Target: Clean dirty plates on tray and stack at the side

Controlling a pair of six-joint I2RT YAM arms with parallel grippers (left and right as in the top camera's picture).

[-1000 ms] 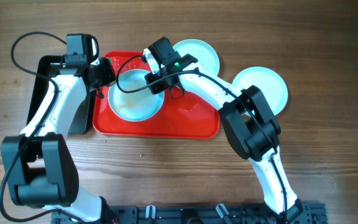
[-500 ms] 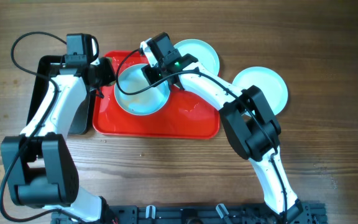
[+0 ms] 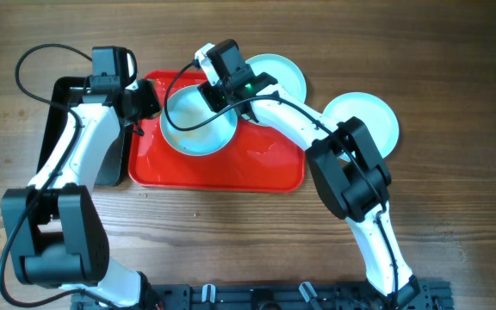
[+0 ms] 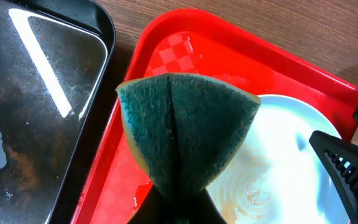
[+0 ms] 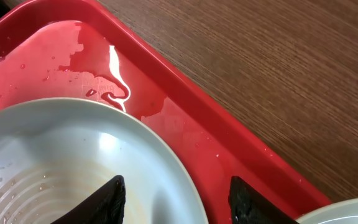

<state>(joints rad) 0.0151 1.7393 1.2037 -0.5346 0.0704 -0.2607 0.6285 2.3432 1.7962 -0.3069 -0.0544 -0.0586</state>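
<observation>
A pale plate (image 3: 192, 129) with faint brown-orange residue lies flat on the red tray (image 3: 257, 168). My right gripper (image 3: 218, 90) is part open at its far rim; in the right wrist view its fingers (image 5: 179, 202) straddle the plate's rim (image 5: 73, 155) above the wet tray (image 5: 216, 143). My left gripper (image 3: 145, 102) is shut on a folded green sponge (image 4: 185, 130), held just over the tray's left part (image 4: 185, 37), beside the plate (image 4: 291, 162). A second plate (image 3: 278, 76) lies at the tray's far right corner. A third plate (image 3: 364, 120) lies on the table to the right.
A glossy black tray (image 3: 58, 120) with wet smears lies left of the red tray, under my left arm; it also shows in the left wrist view (image 4: 30, 93). Water puddles lie on the red tray. Bare wooden table surrounds everything.
My right gripper has drawn the plate toward the tray's back and opened. The left gripper with the sponge has stayed in place.
</observation>
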